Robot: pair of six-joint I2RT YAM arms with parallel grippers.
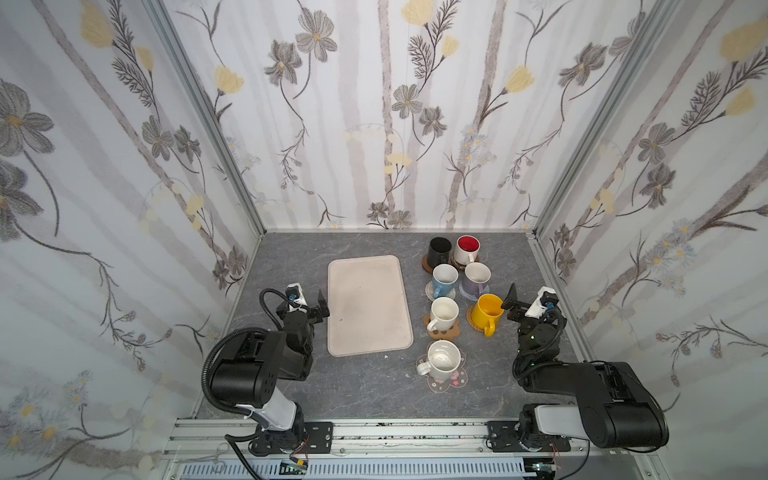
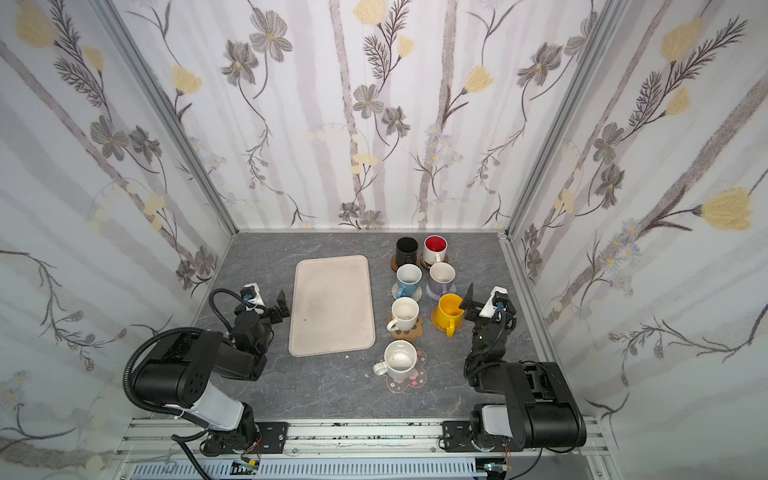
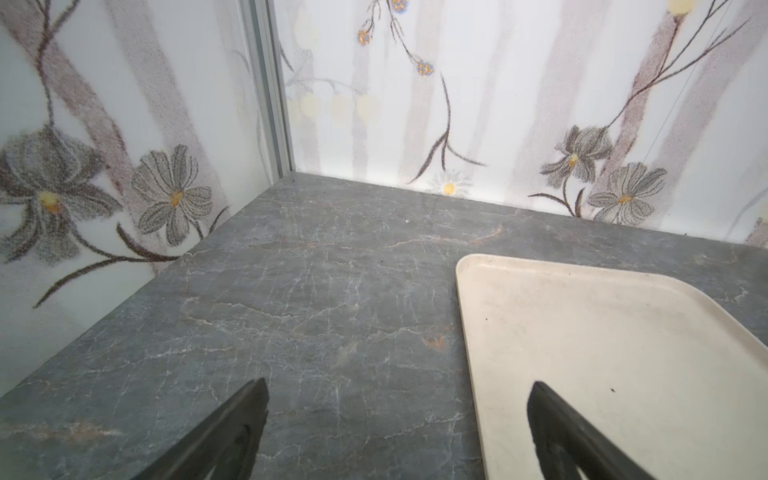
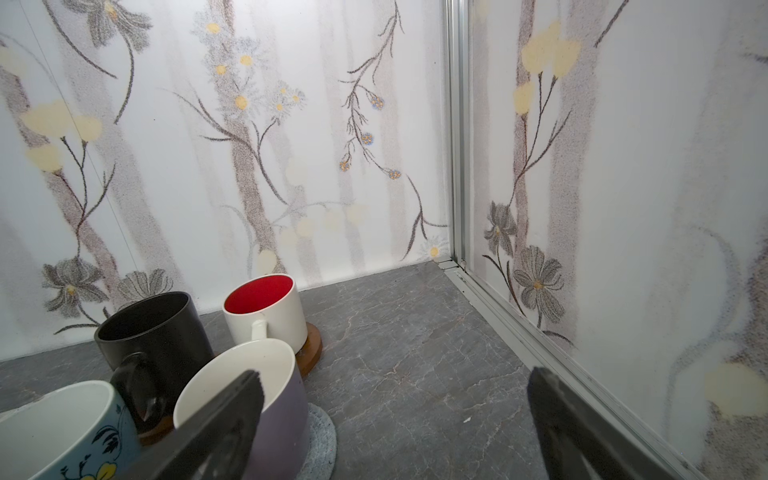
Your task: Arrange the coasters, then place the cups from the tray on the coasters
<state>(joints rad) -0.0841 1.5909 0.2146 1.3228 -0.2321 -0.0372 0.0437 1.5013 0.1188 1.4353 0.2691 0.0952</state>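
The large flat beige plastic tray [image 1: 368, 307] lies bare on the grey marbled tabletop [image 1: 374, 395]. Its long left rim is just beside the left pincer [image 1: 323, 306], whose fingers stand spread on nothing. The right pincer [image 1: 514, 305] is spread as well and holds nothing, just beside the yellow ceramic mug [image 1: 487, 311] on the tan rattan round coaster [image 1: 471, 318].

Between tray and right pincer stand six more mugs:
- **Back:** the black mug [image 1: 439, 251] and the white mug with red inside [image 1: 467, 248].
- **Middle:** the light blue patterned mug [image 1: 444, 280] and the lilac mug [image 1: 477, 277].
- **Nearer:** one off-white mug [image 1: 444, 313] on the brown paw-shaped coaster [image 1: 446, 333], the other off-white mug [image 1: 444, 357] on the clear pink-flower coaster [image 1: 449, 384].

The brown wooden disc [image 4: 313, 349], the grey round coaster [image 4: 320, 436] and the pale woven round coaster [image 1: 429, 291] show only as slivers under mugs. In the right wrist view the frame edge cuts off the blue mug, and a finger covers part of the lilac one.
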